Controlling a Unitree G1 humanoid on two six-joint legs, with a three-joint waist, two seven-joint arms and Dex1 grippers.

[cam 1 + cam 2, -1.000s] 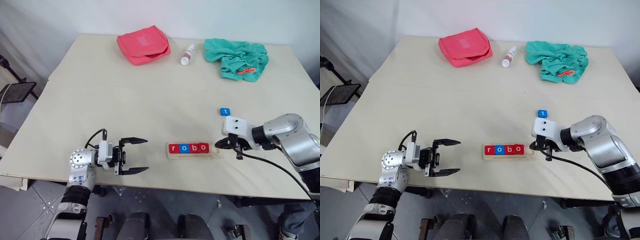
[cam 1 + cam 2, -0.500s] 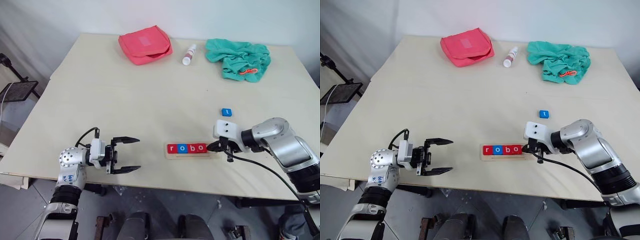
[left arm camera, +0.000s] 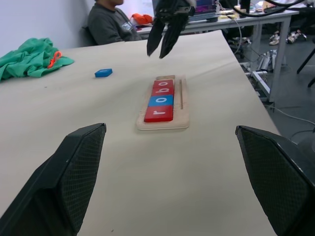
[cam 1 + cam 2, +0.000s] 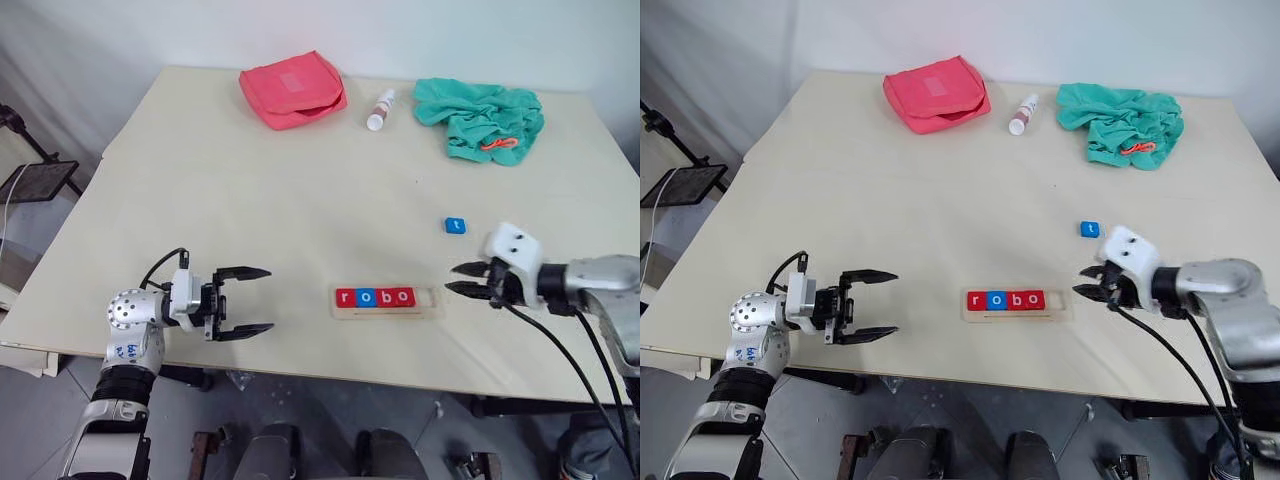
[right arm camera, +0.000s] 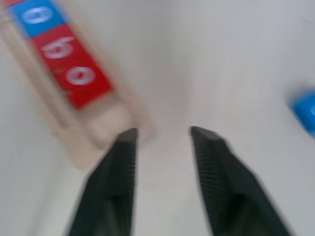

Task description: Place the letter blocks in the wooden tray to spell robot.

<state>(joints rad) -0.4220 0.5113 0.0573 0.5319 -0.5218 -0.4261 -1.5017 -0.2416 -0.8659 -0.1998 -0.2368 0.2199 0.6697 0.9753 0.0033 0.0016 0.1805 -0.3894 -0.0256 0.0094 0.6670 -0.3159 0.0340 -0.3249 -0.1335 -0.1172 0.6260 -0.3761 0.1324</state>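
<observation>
Four letter blocks (image 4: 374, 296) spell "robo" in the wooden tray (image 4: 429, 303), lower centre of the frame. The right gripper (image 4: 468, 280) hovers beside the tray's bare end, fingers apart and apparently empty. Next, likely: fetching the blue t block (image 4: 455, 225) lying just above. The left gripper (image 4: 250, 301) waits, jaws spread.

Right wrist view: the wooden tray (image 5: 106, 125) and its letter blocks (image 5: 71, 66) appear smeared by motion blur; the tray's far end and the top blue tile are cropped. A loose blue block (image 5: 306, 114) is cut by the frame edge, its letter unreadable.
</observation>
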